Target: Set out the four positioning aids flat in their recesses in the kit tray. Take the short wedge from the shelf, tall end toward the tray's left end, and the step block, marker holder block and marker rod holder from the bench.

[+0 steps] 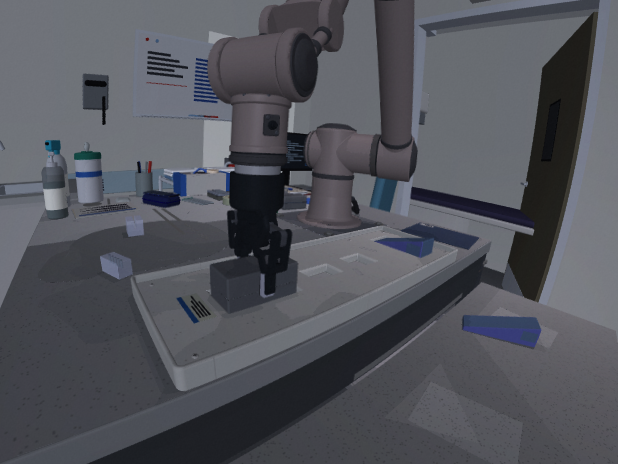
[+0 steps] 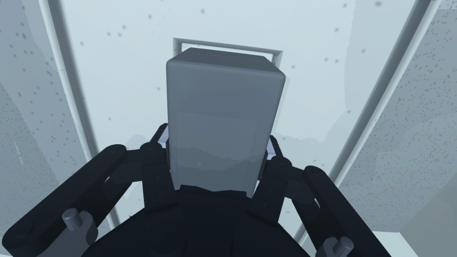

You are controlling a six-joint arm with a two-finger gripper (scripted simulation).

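The grey step block [image 1: 252,283] [image 2: 220,124] sits in a recess near the tray's near end, and my gripper [image 1: 265,280] [image 2: 217,153] is closed around it from above. The kit tray [image 1: 300,295] is a long pale plate on the bench. A blue wedge [image 1: 406,245] lies in the recess at the tray's far end. Two small pale blocks lie on the bench left of the tray: one [image 1: 116,264] close to it, one [image 1: 134,226] farther back. Two small recesses [image 1: 321,270] stand open mid-tray.
Bottles [image 1: 55,185] and a pen cup [image 1: 143,181] stand at the back left of the bench. The arm's base [image 1: 332,200] is behind the tray. Another blue wedge [image 1: 501,330] lies on the lower surface to the right. The bench's front edge runs close under the tray.
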